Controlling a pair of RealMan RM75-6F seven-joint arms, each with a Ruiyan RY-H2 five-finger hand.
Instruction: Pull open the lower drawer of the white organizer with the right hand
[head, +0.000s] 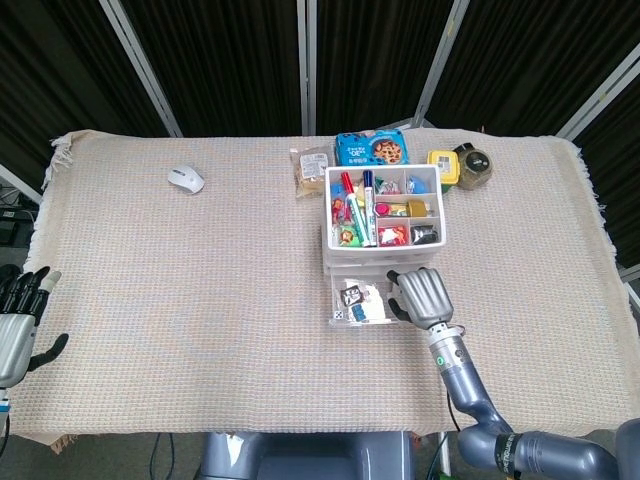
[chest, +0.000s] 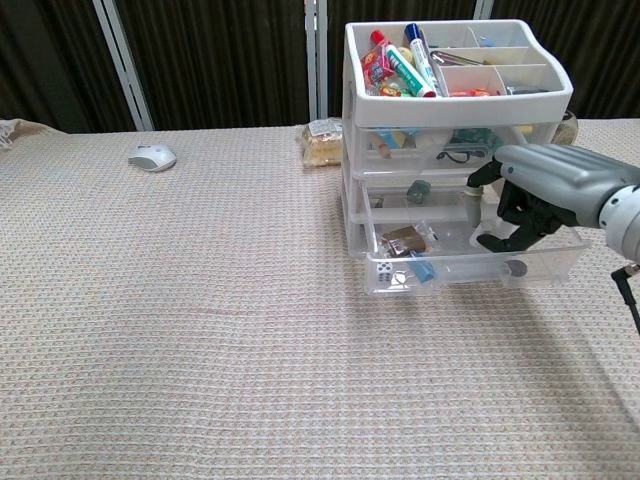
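Note:
The white organizer (head: 385, 208) (chest: 455, 100) stands right of the table's centre, its top tray full of markers and small items. Its clear lower drawer (head: 362, 302) (chest: 475, 268) is pulled out toward me, showing a dice, a packet and small bits. My right hand (head: 424, 295) (chest: 545, 190) hooks its curled fingers over the drawer's front right part, dark fingertips (chest: 497, 238) dipping inside the drawer. My left hand (head: 17, 320) hangs at the table's left edge, fingers apart, holding nothing.
A white mouse (head: 186, 179) (chest: 152, 157) lies far left. Behind the organizer sit a snack packet (head: 312, 170) (chest: 322, 141), a blue cookie box (head: 371, 148) and a yellow-lidded jar (head: 464, 167). A woven cloth (head: 200, 300) covers the table.

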